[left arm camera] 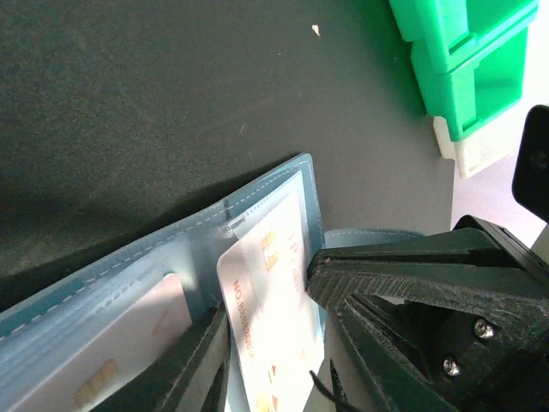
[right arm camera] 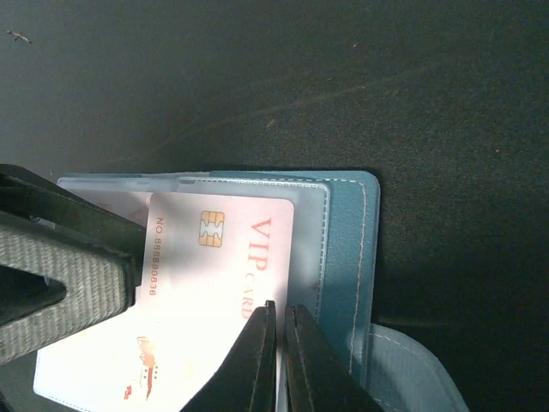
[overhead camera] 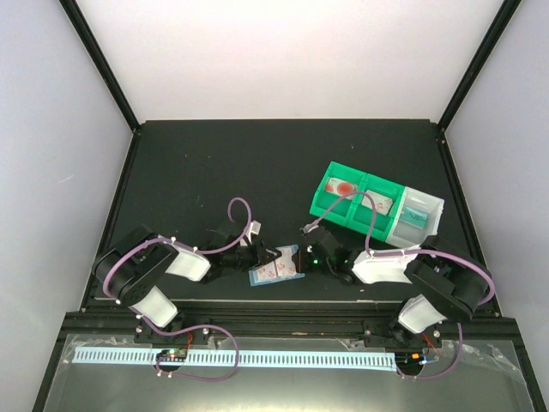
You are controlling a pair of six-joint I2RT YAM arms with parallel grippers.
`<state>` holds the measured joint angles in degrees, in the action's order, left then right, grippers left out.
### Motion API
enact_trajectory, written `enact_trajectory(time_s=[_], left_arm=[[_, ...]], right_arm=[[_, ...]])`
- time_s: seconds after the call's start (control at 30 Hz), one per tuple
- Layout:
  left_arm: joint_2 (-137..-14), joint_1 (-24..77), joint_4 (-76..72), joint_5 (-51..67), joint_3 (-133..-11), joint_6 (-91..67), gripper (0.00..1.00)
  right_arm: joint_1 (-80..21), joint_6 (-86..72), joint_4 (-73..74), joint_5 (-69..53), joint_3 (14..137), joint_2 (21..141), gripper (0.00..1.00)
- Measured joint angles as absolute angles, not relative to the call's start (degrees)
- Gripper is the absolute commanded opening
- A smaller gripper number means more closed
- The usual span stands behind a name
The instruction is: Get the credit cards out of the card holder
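Card holder (left arm camera: 129, 257), two credit cards (left arm camera: 266, 292)

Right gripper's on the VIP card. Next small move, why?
Probably close the left gripper on the VIP card: the right gripper is shut on the card's near edge, the card's far end sticks out of the card holder's pocket, and the left gripper is open around that end.

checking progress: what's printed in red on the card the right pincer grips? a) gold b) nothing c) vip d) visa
c: red letters on the card pinched in the right pincer spell VIP.
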<state>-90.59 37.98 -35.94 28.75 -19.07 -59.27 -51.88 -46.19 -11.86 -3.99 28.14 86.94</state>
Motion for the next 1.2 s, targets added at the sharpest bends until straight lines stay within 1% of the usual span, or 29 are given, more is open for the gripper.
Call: enact_trajectory(time_s=[0.13,0.27,1.2], left_arm=[[-91.70,38.00,-36.27,28.69,-19.09,-59.94,0.13],[-92.75,38.00,-36.42,28.64,-19.07,-60.34,0.02],[-90.72,37.93,-36.77,28.32,-18.09,-60.51,0.02]], right_arm=[[-51.88,-46.46,-12.97,-4.14,27.81,87.20,0.07],[-51.88,-46.61,-13.58,-4.19,27.64,87.33,0.06],[-51.99,-47.70,-15.51,-3.42,27.88,88.82,0.02]])
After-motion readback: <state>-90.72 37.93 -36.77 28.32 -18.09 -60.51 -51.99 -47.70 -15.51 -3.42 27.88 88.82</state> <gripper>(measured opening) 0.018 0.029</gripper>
